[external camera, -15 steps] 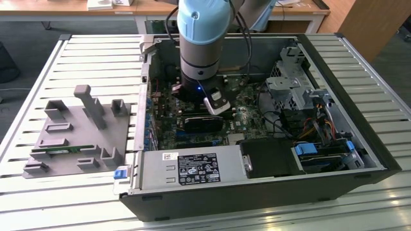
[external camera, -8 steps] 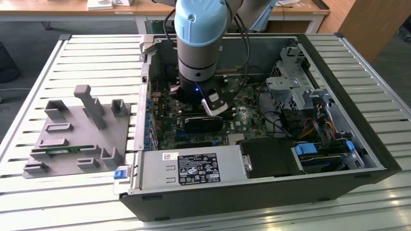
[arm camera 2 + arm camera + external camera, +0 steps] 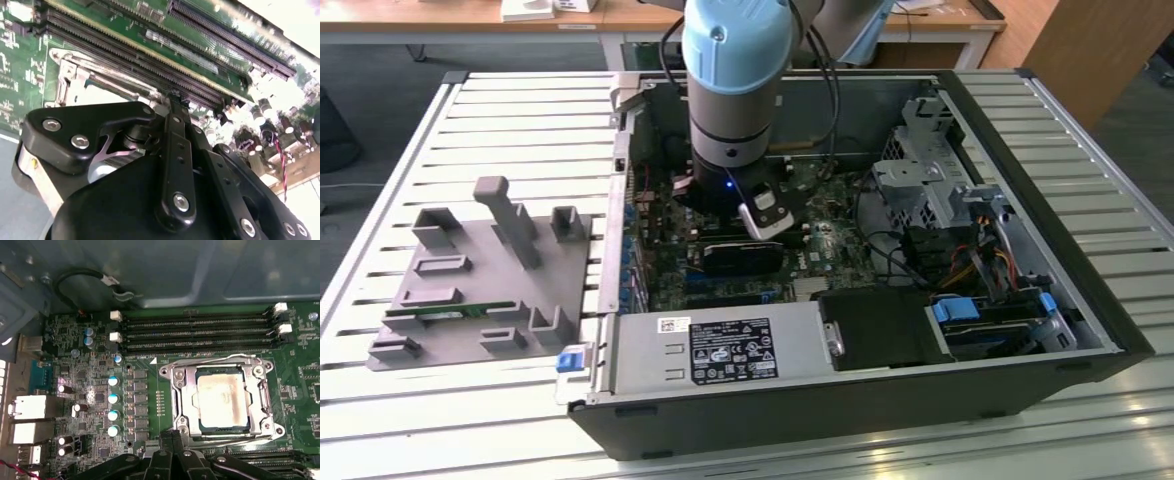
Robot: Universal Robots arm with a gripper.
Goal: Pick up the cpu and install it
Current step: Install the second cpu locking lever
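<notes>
jaws: shut, nothing seen held | cpu: seated in motherboard socket

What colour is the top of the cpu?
Dull silver, with a warm tint; the cpu shows best in the first wrist view.

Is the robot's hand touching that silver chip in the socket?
Apart. The first wrist view shows the cpu bare in its socket, the hand off it.

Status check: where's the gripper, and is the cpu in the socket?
Gripper low over the motherboard, holding nothing visible. Cpu seated in the socket frame. Nothing lying over it.
</notes>
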